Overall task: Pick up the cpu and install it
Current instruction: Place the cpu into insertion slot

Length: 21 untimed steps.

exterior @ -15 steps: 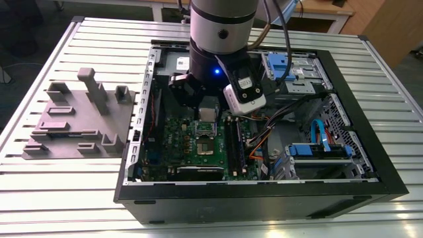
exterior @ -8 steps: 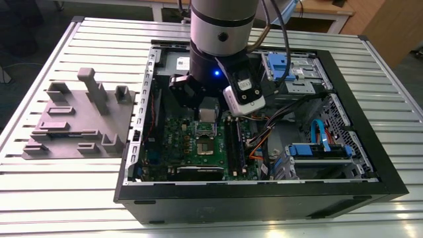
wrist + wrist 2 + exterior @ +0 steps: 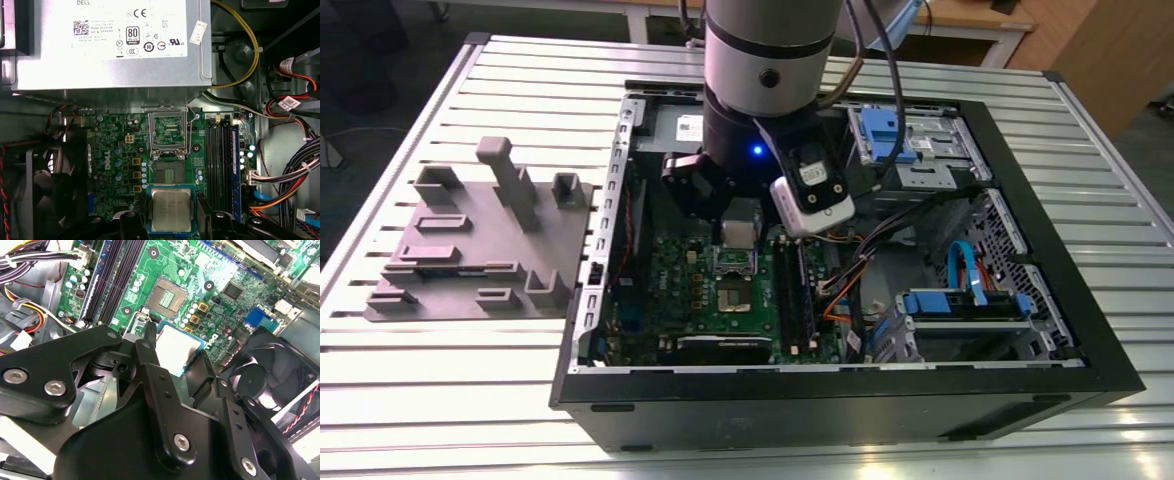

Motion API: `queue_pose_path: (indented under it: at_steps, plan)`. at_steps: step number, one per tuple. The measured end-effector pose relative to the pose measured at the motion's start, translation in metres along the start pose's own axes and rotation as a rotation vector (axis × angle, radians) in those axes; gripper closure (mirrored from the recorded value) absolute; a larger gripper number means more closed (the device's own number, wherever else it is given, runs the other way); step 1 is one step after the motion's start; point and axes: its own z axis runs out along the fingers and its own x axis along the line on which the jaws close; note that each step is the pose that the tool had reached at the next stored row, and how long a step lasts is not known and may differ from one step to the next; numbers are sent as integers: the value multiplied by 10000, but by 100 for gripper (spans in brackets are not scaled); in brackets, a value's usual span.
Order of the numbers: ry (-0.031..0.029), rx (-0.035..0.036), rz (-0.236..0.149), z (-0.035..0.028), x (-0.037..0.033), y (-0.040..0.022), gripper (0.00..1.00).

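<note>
Holding the cpu by its edges, your claw hangs over the mobo, close to the open socket.

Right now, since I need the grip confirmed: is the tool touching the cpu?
Touching. In the second wrist view the tool clamps the cpu by opposite edges.

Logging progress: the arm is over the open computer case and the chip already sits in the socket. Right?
No. The arm is over the open case, but the first wrist view shows the socket empty and the chip held in the gripper.
</note>
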Motion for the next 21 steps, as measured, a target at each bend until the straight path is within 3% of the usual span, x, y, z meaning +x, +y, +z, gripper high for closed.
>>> queue_pose_path:
  at_steps: [21]
  plan:
    - [-1, -2, 0, 52, -11, 14, 53]
